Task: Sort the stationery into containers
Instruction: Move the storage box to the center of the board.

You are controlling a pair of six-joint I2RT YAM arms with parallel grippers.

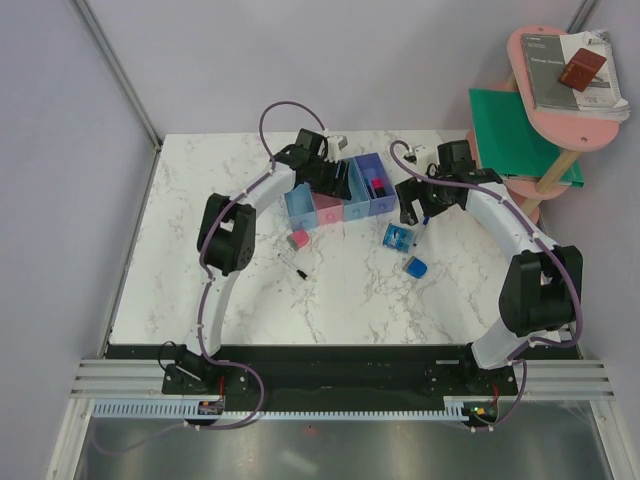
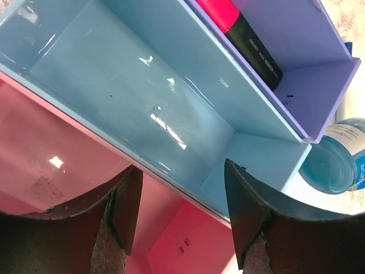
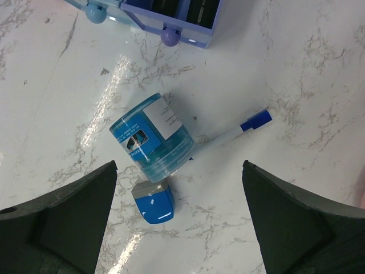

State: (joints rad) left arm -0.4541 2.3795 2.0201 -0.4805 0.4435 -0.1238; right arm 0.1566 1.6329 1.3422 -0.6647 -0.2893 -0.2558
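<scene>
The containers [image 1: 378,198] are a joined row of small bins on the marble table. My left gripper [image 1: 330,184] hovers open over them, and the left wrist view shows its empty fingers [image 2: 246,205] straddling the wall between the pink bin [image 2: 51,154] and a light blue bin [image 2: 142,91]. A pink-tipped black marker [image 2: 246,35] lies in the purple bin. My right gripper [image 3: 179,165] is wide open above a clear blue round box [image 3: 153,140], a blue block [image 3: 154,204] and a blue-capped white marker [image 3: 239,130]. A pink-grey eraser [image 1: 298,240] and a thin black-capped white marker lie in front of the bins.
A pink round shelf [image 1: 560,95] with books and a green folder [image 1: 510,130] stands at the table's back right corner. Grey walls close off the back and the left.
</scene>
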